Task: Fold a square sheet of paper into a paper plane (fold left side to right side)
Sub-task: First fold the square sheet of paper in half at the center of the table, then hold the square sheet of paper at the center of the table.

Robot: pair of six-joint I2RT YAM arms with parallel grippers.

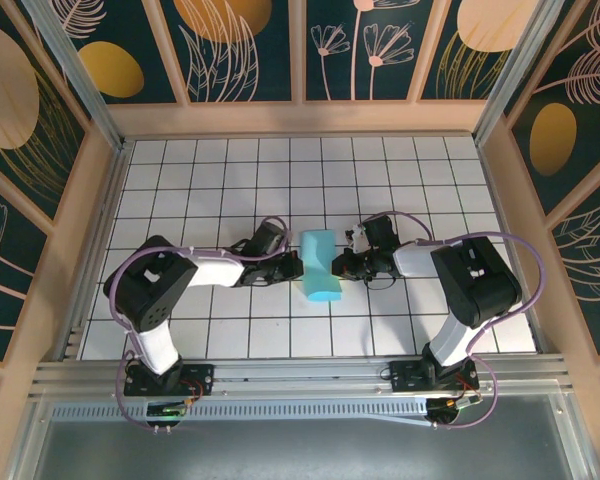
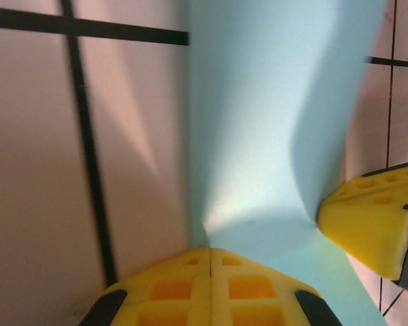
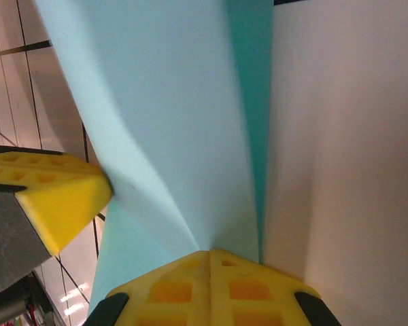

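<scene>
Square sheet of paper [image 1: 318,266], bowed: you are pinching its 9 o'clock edge in the clamped left gripper [image 2: 211,252] and its 3 o'clock edge in the clamped right gripper [image 3: 209,252], so you should be aligning the edges before creasing.

The bench [image 1: 230,170] is viewed from above and behind the arm bases [image 1: 170,378], at a distance, so that its whole gridded top is taken in. Each wrist view is aimed forward from just behind its own pincer, very near the surface: the left pincer [image 2: 210,272] and the right pincer [image 3: 209,272] are seen at the lower edge. The square sheet of paper [image 1: 320,265] is shared by all three views.
</scene>
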